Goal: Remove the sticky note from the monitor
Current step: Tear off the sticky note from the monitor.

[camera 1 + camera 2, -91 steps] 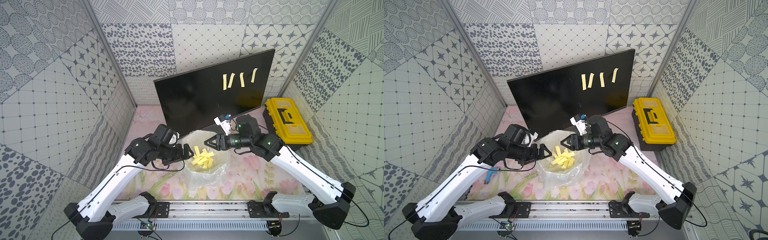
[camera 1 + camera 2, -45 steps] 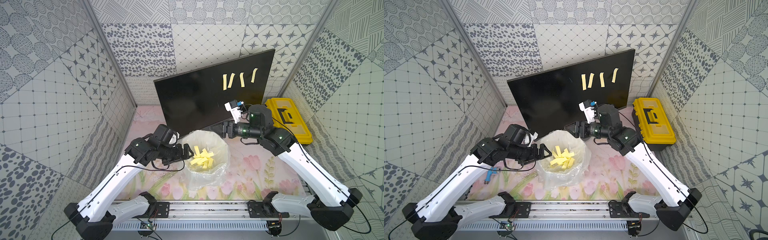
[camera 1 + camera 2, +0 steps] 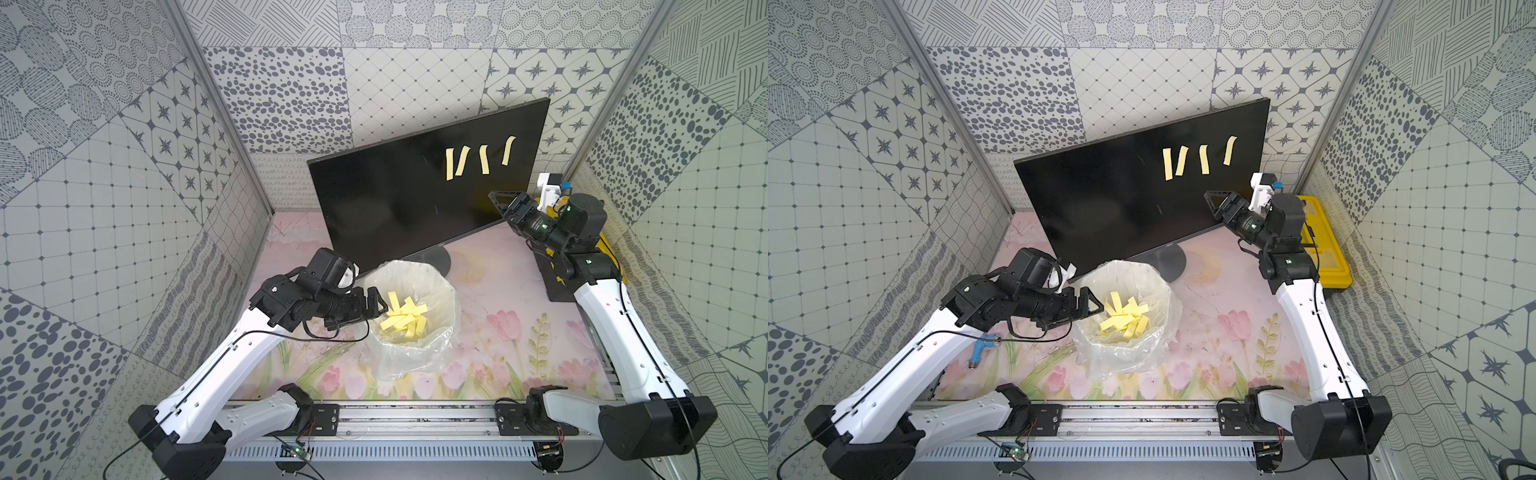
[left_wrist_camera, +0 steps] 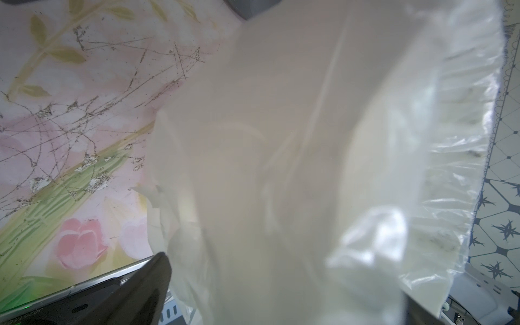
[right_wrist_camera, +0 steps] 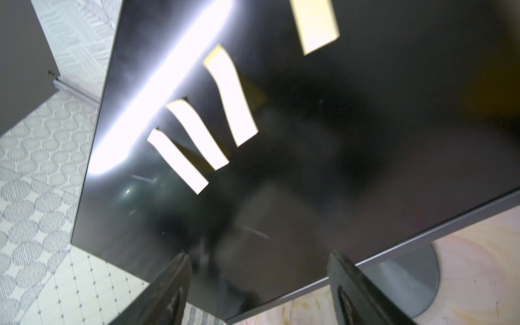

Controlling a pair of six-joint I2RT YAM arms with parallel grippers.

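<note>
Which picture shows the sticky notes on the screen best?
The top views: both show all four sticky notes whole on the monitor. The right wrist view has them blurry, one cut off. The left wrist view shows none.

Right end effector (image 3: 498,201) now beside monitor (image 3: 395,208)

The monitor (image 3: 395,216) is a wide, flat black screen, unlit, standing upright on its round dark stand (image 3: 442,261) at the back of the bench (image 3: 498,299), angled sideways. Four narrow yellow sticky notes (image 3: 461,161) sit in a row near its upper right corner, slightly curled.
</note>
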